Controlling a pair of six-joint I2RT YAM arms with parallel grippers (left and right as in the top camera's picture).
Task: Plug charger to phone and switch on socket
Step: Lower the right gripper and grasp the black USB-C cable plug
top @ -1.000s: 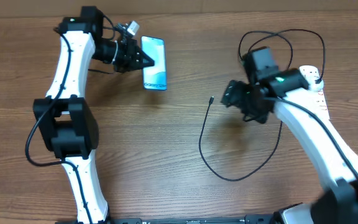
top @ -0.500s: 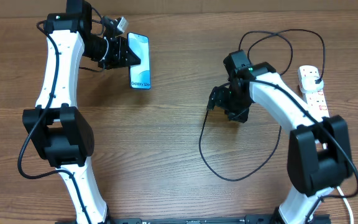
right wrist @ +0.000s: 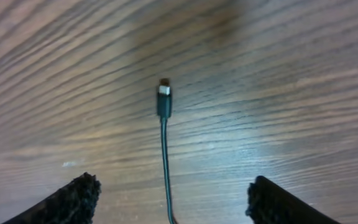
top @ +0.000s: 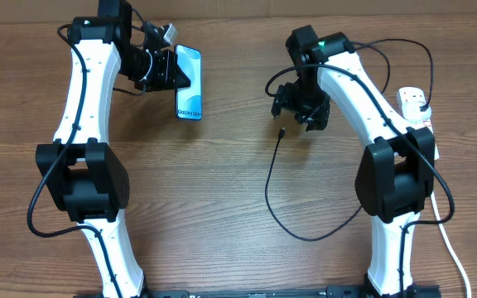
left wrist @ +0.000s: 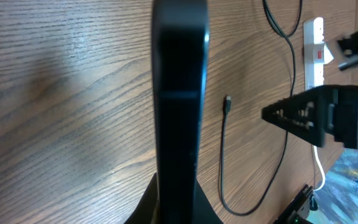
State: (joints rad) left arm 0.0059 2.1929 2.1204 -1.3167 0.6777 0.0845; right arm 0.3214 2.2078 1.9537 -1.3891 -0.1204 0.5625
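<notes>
Well, the left fingers clamp the phone; its screen seems to read "Galaxy". The right fingers hang apart above the charger tip.

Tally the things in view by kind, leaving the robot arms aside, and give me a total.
phone: 1
charger cable: 1
power strip: 1
total: 3
</notes>
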